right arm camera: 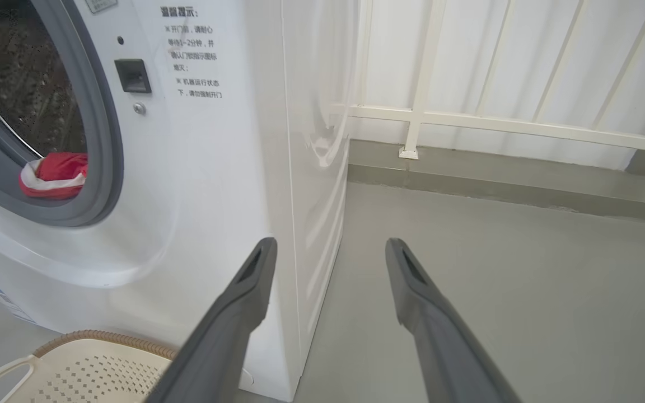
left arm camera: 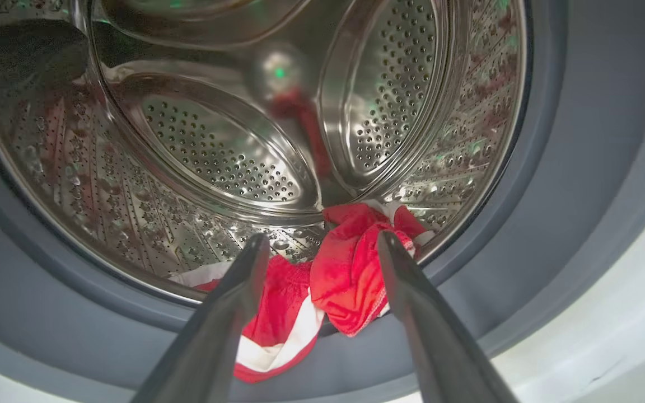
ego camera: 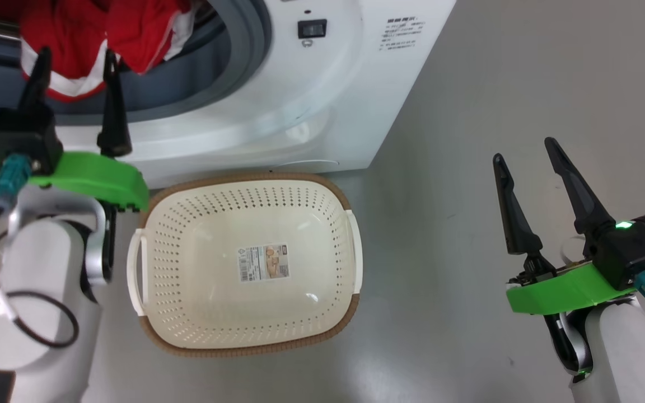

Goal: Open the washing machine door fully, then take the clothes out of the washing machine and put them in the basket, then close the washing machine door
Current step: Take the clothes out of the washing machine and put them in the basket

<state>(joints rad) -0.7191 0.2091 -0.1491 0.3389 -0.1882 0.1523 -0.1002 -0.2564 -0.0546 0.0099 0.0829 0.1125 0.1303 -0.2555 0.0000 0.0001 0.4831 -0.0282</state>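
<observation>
The white washing machine point(ego camera: 311, 101) stands with its grey gasket and steel drum point(left arm camera: 216, 145) exposed; its door is out of view. Red and white clothes point(ego camera: 82, 39) lie at the drum's lower lip, spilling over the gasket, and show as clothes point(left arm camera: 322, 285) and clothes point(right arm camera: 54, 174). My left gripper point(ego camera: 76, 56) is open right in front of them, and in its wrist view the left gripper point(left arm camera: 322, 240) has its fingertips either side of the red bundle without closing on it. The cream basket point(ego camera: 244, 196) sits on the floor below the opening. My right gripper point(ego camera: 524, 148) hangs open over bare floor.
A white railing point(right arm camera: 496, 123) and a low grey kerb run behind the machine's right side. Grey floor point(ego camera: 496, 84) spreads to the right of the machine and basket point(right arm camera: 93, 364). A door latch socket point(ego camera: 312, 28) sits on the machine front.
</observation>
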